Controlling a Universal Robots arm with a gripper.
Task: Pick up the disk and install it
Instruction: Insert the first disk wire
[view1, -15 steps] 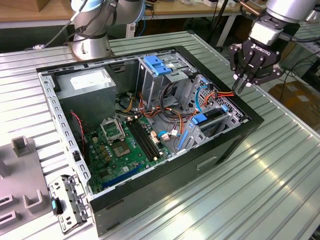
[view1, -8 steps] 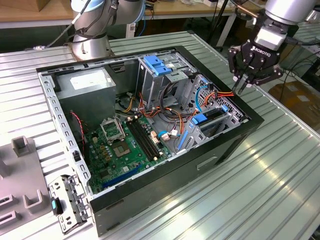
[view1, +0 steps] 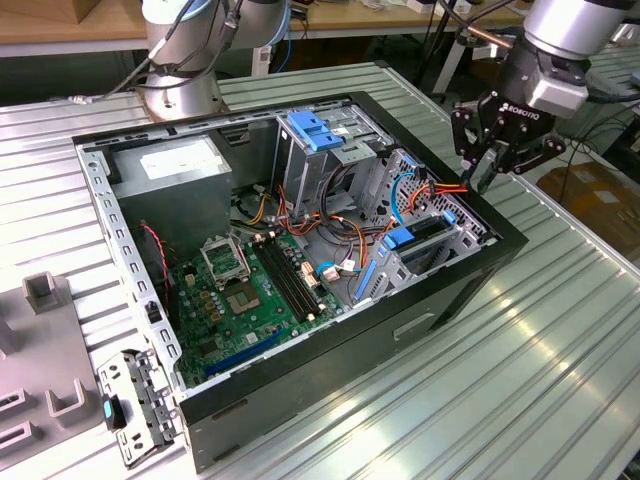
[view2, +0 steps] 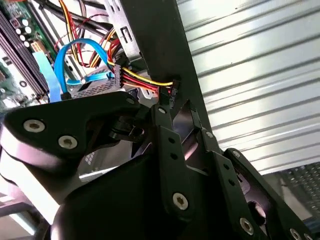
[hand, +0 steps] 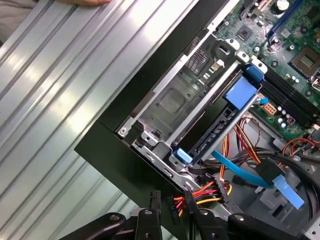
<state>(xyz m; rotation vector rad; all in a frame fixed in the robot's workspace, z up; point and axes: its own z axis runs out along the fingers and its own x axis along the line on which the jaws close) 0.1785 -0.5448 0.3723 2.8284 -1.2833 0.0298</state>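
Exterior view: finds disk (view1: 428, 230) seated in cage (view1: 458, 246) at case (view1: 400, 330) corner, held square by blue rails (view1: 399, 238); places gripper (view1: 484, 180) just above that corner beside power leads (view1: 448, 187), presumably for reach to the plug end; claw is partly open.

The gripper (view1: 487, 172) hangs over a corner of the computer case (view1: 330, 385), cables (hand: 210, 190) just beneath it. The drive cage (hand: 175, 102) sits beside them, motherboard (view1: 240, 290) beyond.
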